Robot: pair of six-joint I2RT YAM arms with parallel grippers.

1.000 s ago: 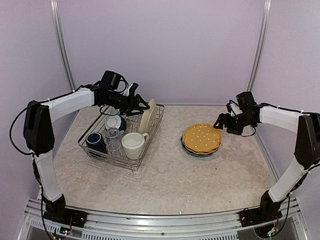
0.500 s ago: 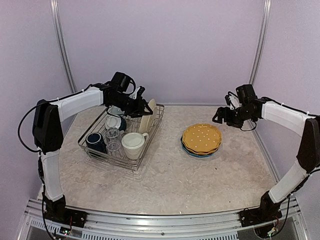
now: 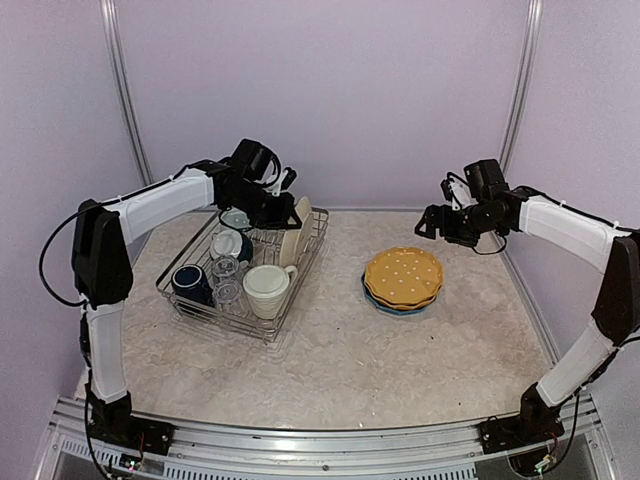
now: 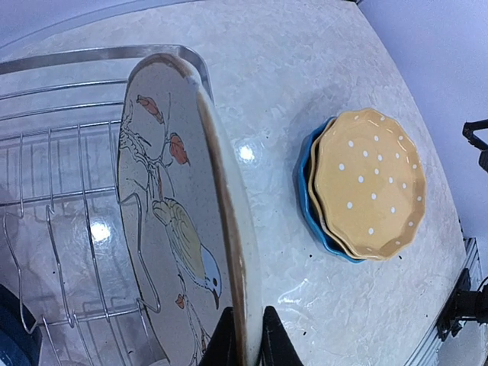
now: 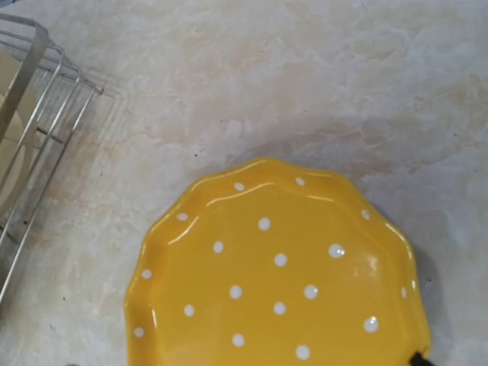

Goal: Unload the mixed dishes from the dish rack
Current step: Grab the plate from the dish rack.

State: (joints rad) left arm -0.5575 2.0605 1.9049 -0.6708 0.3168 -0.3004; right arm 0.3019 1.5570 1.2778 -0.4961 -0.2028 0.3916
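Observation:
The dish rack (image 3: 232, 326) stands at the left with the cream floral plate (image 3: 296, 236) upright at its right end. My left gripper (image 3: 292, 211) is shut on that plate's top rim; in the left wrist view the gripper (image 4: 249, 347) has a finger on each side of the plate (image 4: 168, 213). The rack also holds a large cream mug (image 3: 266, 288), a navy mug (image 3: 190, 282), clear glasses (image 3: 226, 270) and a bowl (image 3: 228, 243). The yellow dotted plate (image 3: 403, 275) lies on the blue plate (image 3: 384, 302) on the table. My right gripper (image 3: 430, 224) hovers open and empty above their far edge.
The right wrist view looks down on the yellow plate (image 5: 278, 274), with the rack's corner (image 5: 30, 76) at the left. The left wrist view shows the stacked plates (image 4: 370, 183) right of the rack wire (image 4: 76, 57). Purple walls close the back and sides.
My left gripper has lowered onto the cream floral plate's rim. My right gripper has risen and drawn back from the yellow plate.

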